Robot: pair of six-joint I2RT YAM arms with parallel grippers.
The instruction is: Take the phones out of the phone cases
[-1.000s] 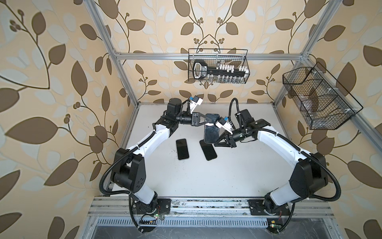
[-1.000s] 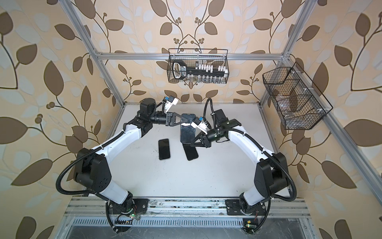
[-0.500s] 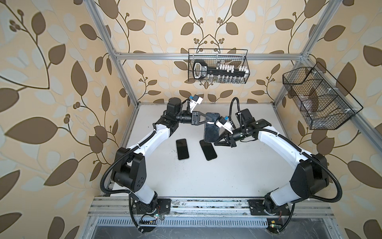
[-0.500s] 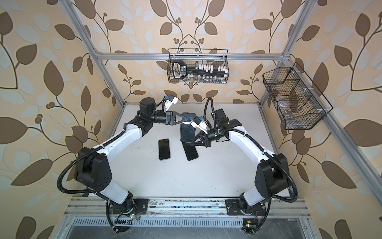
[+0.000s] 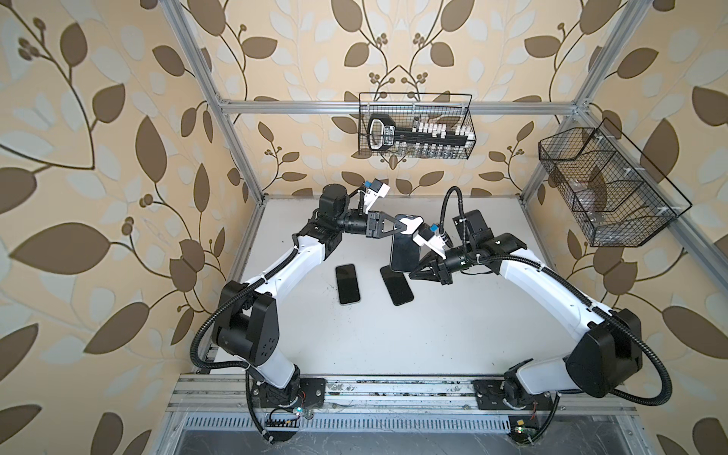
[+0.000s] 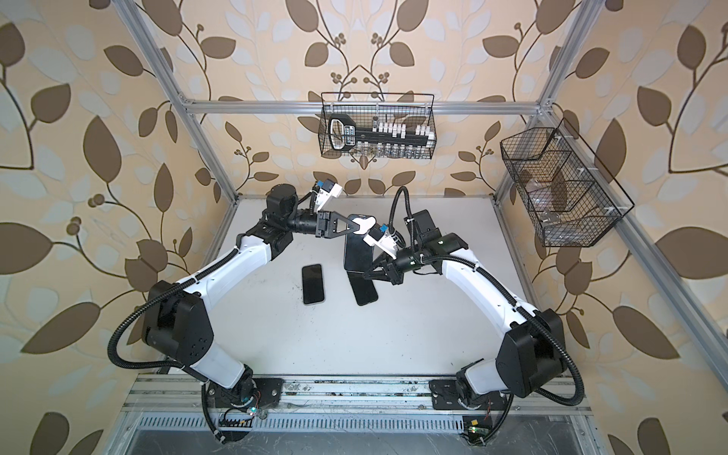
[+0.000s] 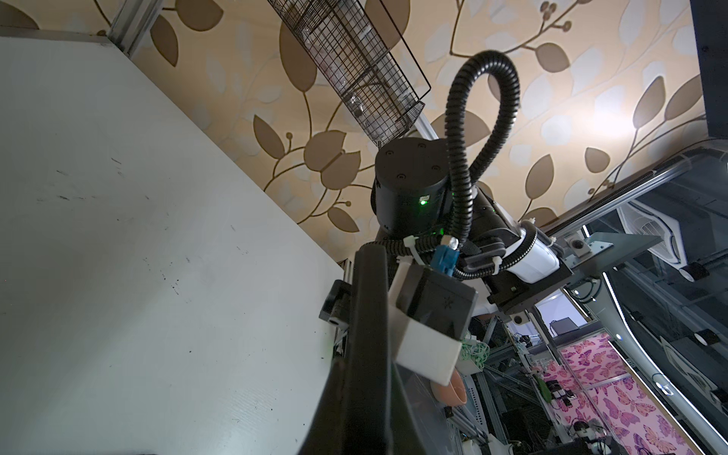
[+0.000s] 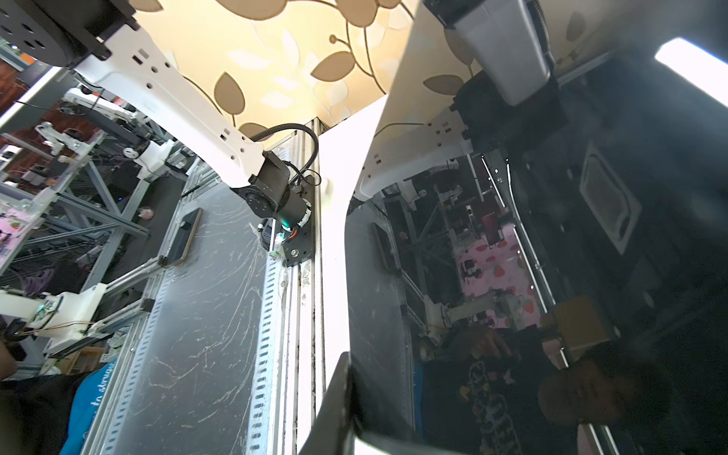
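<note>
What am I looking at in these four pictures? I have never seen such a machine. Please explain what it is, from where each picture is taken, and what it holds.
These are two robot arms fixed at the front of a white table. Two pictures look down from above, nearly alike; the other two come from a camera on each wrist. The left hand pinches the top of a dark phone raised above the table; the right hand grips its lower edge. A dark slab and a second dark slab, phones or cases, lie flat on the table.
</note>
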